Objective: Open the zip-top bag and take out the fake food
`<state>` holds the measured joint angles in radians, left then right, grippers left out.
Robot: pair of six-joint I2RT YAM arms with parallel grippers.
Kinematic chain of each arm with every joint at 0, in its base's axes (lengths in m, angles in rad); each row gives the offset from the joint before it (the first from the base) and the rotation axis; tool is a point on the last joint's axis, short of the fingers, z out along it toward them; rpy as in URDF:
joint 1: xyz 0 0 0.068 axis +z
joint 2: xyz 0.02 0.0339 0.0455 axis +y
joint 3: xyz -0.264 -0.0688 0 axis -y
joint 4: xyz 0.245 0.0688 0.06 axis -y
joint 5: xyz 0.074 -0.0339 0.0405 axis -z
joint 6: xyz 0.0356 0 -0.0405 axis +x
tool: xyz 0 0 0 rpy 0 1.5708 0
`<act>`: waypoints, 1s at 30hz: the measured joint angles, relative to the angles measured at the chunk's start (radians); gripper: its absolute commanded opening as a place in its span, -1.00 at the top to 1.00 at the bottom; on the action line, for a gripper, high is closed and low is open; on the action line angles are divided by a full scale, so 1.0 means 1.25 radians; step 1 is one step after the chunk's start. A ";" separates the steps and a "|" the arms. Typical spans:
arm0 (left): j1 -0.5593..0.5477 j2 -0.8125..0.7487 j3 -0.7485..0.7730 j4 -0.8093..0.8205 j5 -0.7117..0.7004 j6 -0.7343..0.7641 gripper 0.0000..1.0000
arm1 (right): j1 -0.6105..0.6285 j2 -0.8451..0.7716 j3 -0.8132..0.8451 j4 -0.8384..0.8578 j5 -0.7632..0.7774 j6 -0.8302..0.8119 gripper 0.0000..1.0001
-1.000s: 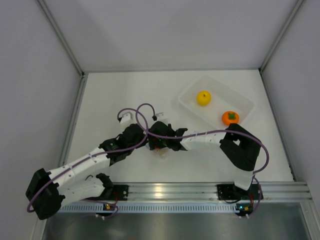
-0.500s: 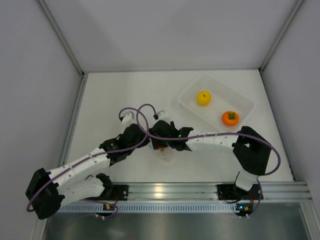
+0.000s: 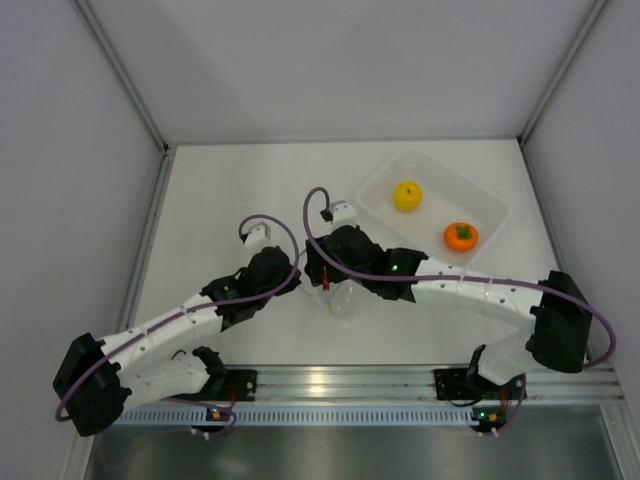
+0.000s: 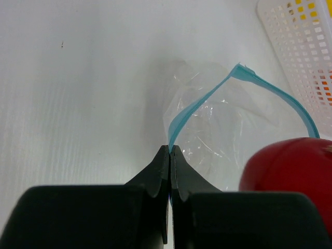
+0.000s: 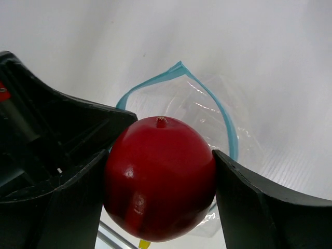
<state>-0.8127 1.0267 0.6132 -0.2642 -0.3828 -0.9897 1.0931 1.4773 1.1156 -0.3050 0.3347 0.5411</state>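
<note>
The zip-top bag (image 4: 223, 129) is a crinkly clear pouch lying on the white table, its blue zip strip (image 4: 207, 96) standing open in a loop. My left gripper (image 4: 170, 149) is shut on one end of that strip. My right gripper (image 5: 161, 171) is shut on the red fake fruit (image 5: 161, 179), held stem up just above the bag's open mouth (image 5: 207, 114). In the top view both wrists meet over the bag (image 3: 340, 303) at mid-table, and the red fruit is hidden under them. The yellow fruit (image 3: 407, 196) and the orange fruit (image 3: 461, 236) lie in the clear tray.
The clear rectangular tray (image 3: 385, 190) sits at the back right, a short way beyond the bag; its perforated wall (image 4: 306, 41) shows at the top right of the left wrist view. Grey walls close in the table on three sides. The metal rail (image 3: 320, 385) runs along the near edge.
My right arm has stretched out and its wrist has risen almost straight up, carrying the red fruit up out of the bag. The left arm has held still on the zip strip.
</note>
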 measured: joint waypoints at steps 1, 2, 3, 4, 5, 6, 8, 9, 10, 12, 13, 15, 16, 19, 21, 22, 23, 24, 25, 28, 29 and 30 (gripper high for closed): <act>0.000 0.001 0.000 0.000 0.000 -0.001 1.00 | 0.000 -0.016 0.000 0.002 -0.001 -0.001 -0.11; 0.000 0.002 0.000 0.001 0.000 -0.002 1.00 | 0.000 -0.031 0.000 0.003 -0.001 -0.002 -0.11; 0.000 0.002 0.000 0.001 0.000 -0.002 1.00 | 0.000 -0.042 0.000 0.003 -0.001 -0.005 -0.11; 0.000 0.003 0.000 0.001 0.000 -0.002 1.00 | 0.000 -0.052 0.000 0.003 -0.001 -0.006 -0.11; 0.000 0.003 0.000 0.001 -0.001 -0.002 1.00 | 0.000 -0.061 0.000 0.002 -0.001 -0.009 -0.11; 0.000 0.003 0.000 0.001 -0.001 -0.002 1.00 | 0.000 -0.070 0.000 0.000 0.001 -0.013 -0.11; 0.000 0.003 0.000 0.002 -0.002 -0.002 1.00 | -0.002 -0.089 0.000 -0.007 0.004 -0.021 -0.11; 0.000 0.003 0.000 0.002 -0.003 -0.002 1.00 | -0.005 -0.099 0.000 -0.012 0.004 -0.026 -0.11; 0.000 0.002 0.000 0.002 -0.004 -0.002 1.00 | -0.010 -0.113 0.000 -0.017 0.004 -0.031 -0.11; 0.000 0.002 0.000 0.002 -0.005 -0.002 1.00 | -0.033 -0.141 0.000 -0.027 0.002 -0.044 -0.11; 0.000 0.002 0.000 0.002 -0.006 -0.002 1.00 | -0.059 -0.159 0.000 -0.033 -0.001 -0.052 -0.12; 0.000 -0.002 0.000 0.001 -0.006 -0.002 1.00 | -0.123 -0.183 0.000 -0.042 -0.002 -0.066 -0.12; 0.000 -0.005 0.000 0.002 -0.006 -0.002 1.00 | -0.171 -0.192 0.000 -0.048 -0.002 -0.075 -0.13; 0.000 -0.019 0.000 0.002 -0.007 -0.002 1.00 | -0.309 -0.198 0.000 -0.065 0.000 -0.097 -0.15; 0.000 -0.027 0.000 0.002 -0.009 -0.002 1.00 | -0.397 -0.193 -0.001 -0.085 0.005 -0.113 -0.16; 0.000 -0.030 0.000 0.002 -0.010 -0.002 1.00 | -0.432 -0.188 -0.001 -0.091 0.005 -0.120 -0.16; 0.000 -0.031 0.000 0.002 -0.012 -0.002 1.00 | -0.465 -0.180 -0.001 -0.095 0.005 -0.127 -0.16; 0.000 -0.031 0.000 0.002 -0.013 -0.002 1.00 | -0.497 -0.170 -0.001 -0.096 0.003 -0.134 -0.17; 0.000 -0.031 0.000 0.002 -0.014 -0.002 1.00 | -0.533 -0.154 -0.001 -0.096 -0.006 -0.142 -0.17; 0.000 -0.031 0.000 0.002 -0.014 -0.002 1.00 | -0.618 -0.089 -0.001 -0.093 -0.030 -0.161 -0.22; 0.000 -0.030 0.000 0.002 -0.014 -0.002 1.00 | -0.641 -0.058 0.001 -0.095 -0.037 -0.167 -0.25; 0.000 -0.030 0.000 0.002 -0.014 -0.002 1.00 | -0.655 -0.033 0.006 -0.097 -0.038 -0.172 -0.30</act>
<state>-0.8127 0.9890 0.6132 -0.2619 -0.4007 -0.9916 0.2749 1.4361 1.1233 -0.4267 0.2867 0.3260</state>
